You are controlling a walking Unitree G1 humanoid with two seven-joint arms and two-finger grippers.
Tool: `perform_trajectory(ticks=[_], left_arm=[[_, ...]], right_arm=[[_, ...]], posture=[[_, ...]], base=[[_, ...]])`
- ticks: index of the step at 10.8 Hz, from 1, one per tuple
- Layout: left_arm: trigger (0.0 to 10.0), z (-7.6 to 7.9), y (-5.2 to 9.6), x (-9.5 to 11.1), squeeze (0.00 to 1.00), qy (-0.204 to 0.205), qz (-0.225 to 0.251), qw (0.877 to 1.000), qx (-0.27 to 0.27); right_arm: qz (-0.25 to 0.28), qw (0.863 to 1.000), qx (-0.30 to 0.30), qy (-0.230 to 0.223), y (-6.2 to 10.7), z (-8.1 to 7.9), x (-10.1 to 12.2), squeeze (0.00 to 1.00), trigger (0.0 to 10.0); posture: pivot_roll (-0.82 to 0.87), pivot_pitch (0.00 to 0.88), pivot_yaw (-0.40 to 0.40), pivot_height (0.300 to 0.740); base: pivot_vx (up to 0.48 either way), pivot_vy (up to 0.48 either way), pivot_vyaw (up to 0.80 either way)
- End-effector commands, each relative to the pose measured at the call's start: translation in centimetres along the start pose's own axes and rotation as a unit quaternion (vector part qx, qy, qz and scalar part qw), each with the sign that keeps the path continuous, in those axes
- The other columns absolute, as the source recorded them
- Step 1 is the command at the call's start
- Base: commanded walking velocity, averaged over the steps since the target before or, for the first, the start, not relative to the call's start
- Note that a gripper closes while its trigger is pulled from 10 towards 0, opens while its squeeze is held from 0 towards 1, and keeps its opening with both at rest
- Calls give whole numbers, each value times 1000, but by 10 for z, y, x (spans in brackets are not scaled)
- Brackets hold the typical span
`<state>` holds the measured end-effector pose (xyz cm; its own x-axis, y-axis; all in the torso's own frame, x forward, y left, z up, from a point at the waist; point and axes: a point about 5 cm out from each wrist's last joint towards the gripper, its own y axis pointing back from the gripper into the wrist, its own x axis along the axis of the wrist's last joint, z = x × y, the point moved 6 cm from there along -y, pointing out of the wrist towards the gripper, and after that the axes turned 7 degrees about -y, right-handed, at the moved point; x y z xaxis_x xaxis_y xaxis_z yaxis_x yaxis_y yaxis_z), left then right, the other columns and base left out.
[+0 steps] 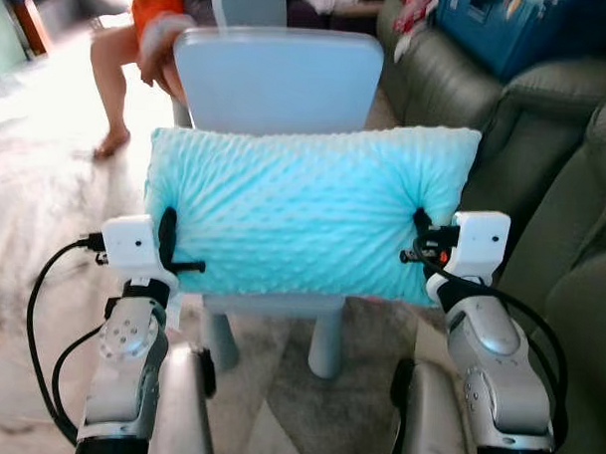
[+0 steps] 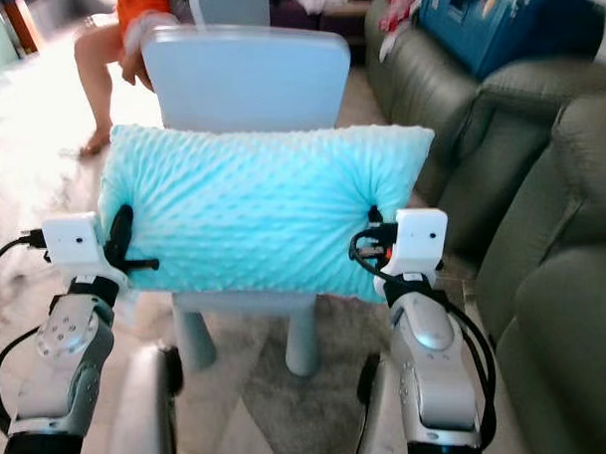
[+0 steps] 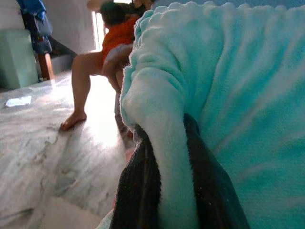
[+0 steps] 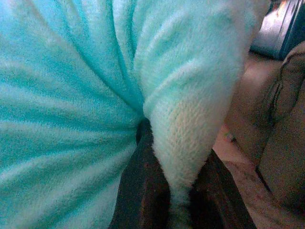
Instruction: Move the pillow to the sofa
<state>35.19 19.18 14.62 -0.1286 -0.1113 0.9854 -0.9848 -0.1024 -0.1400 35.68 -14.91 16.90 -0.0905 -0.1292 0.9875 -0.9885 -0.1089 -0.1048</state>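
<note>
Your left claw [image 1: 169, 244] and right claw [image 1: 420, 236] each pinch an end of the pillow [image 1: 302, 212], spreading its weight; it hangs above the chair [image 1: 278, 82], the sofa [image 1: 558, 196] to your right.

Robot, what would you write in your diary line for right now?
pillow: held over small chair | left gripper: pinching its left end | right gripper: pinching its right end | sofa: to robot's right | person: behind chair

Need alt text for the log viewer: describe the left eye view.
A turquoise dimpled pillow is held up by both ends, the left claw and right claw each pinching its fabric. Behind it is a pale blue chair, with a grey-green sofa to the right and a seated person beyond.
</note>
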Motion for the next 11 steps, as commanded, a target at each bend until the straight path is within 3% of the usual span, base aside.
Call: perform_trajectory(ticks=[1,8,11], left_arm=[[0,-4,-1,3,0,-5,5,1000,5],[0,2,-2,0,0,-3,2,1000,-4],[0,2,-1,-11,0,-9,-23,1000,-4]], right_arm=[[16,1000,-14,1,-1,8,10,0,0],[15,1000,-15,-1,-1,9,10,0,0],[15,1000,-13,-4,-1,8,10,0,0]], posture=[[-132,0,8,524],[-138,0,12,654],[-141,0,12,709]], base=[[0,0,0],[0,0,0],[0,0,0]])
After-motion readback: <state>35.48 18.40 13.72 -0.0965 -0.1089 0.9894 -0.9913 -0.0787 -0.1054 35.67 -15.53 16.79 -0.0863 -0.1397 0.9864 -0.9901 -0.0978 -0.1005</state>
